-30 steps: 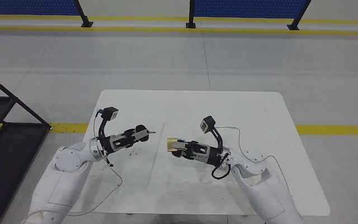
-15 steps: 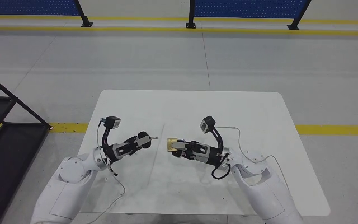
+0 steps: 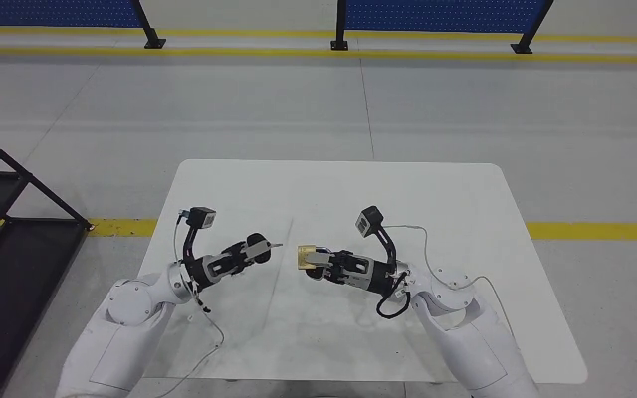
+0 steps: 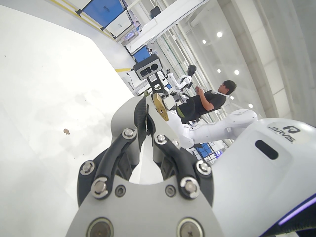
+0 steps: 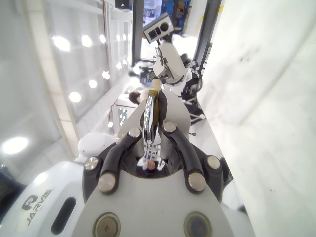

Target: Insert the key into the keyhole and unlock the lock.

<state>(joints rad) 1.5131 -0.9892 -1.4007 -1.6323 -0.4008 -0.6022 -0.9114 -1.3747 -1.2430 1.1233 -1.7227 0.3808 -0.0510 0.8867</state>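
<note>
A brass padlock (image 3: 308, 257) is held above the white table (image 3: 448, 199), my right gripper (image 3: 320, 261) shut on its chrome shackle (image 5: 148, 120). The brass body (image 5: 154, 87) sticks out past the fingertips. My left gripper (image 3: 260, 248) is shut on a small silver key (image 3: 274, 245), whose tip points at the lock across a short gap. In the left wrist view the black pads (image 4: 141, 114) are pressed together and largely hide the key. Just beyond them is the padlock (image 4: 160, 106), its keyhole face turned toward this gripper (image 4: 146, 103).
Both arms hover over the near half of the table. A small brown speck (image 4: 66, 131) lies on the surface. A black rack (image 3: 25, 214) stands off the table's left side, and blue barriers (image 3: 438, 14) line the far floor.
The left arm has shifted right and slightly nearer, carrying the key tip closer to the padlock. The right arm and lock have held still.
</note>
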